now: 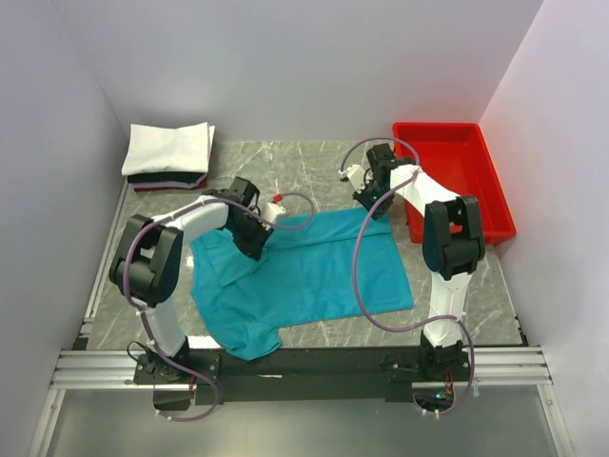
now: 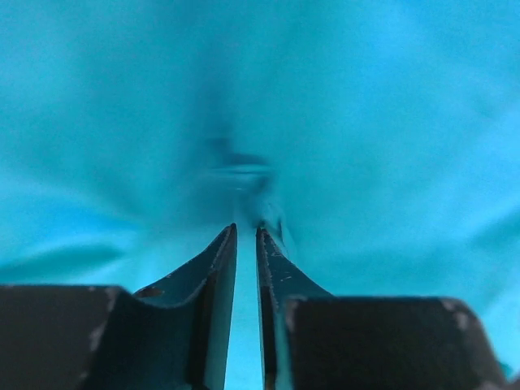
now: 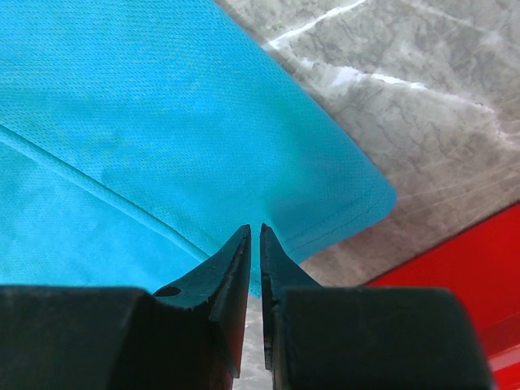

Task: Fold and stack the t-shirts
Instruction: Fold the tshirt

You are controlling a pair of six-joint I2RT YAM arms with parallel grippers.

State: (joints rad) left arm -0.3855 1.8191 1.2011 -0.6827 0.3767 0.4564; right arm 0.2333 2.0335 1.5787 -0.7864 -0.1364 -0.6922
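Note:
The teal-blue t-shirt [image 1: 304, 276] lies spread on the marble table. My left gripper [image 1: 259, 238] is slightly open at its far-left edge; the cloth [image 2: 341, 122] fills the left wrist view and runs between the fingers [image 2: 213, 268]. My right gripper [image 1: 369, 202] is shut on the shirt's far-right corner [image 3: 325, 195], its hem pinched between the fingertips. A folded white t-shirt [image 1: 169, 148] lies on top of folded dark and red ones [image 1: 166, 180] at the back left.
A red plastic tray [image 1: 455, 176] stands at the back right, just right of my right arm; its rim shows in the right wrist view [image 3: 463, 260]. Grey walls close in on three sides. The shirt's near sleeve [image 1: 249, 338] hangs by the table's front rail.

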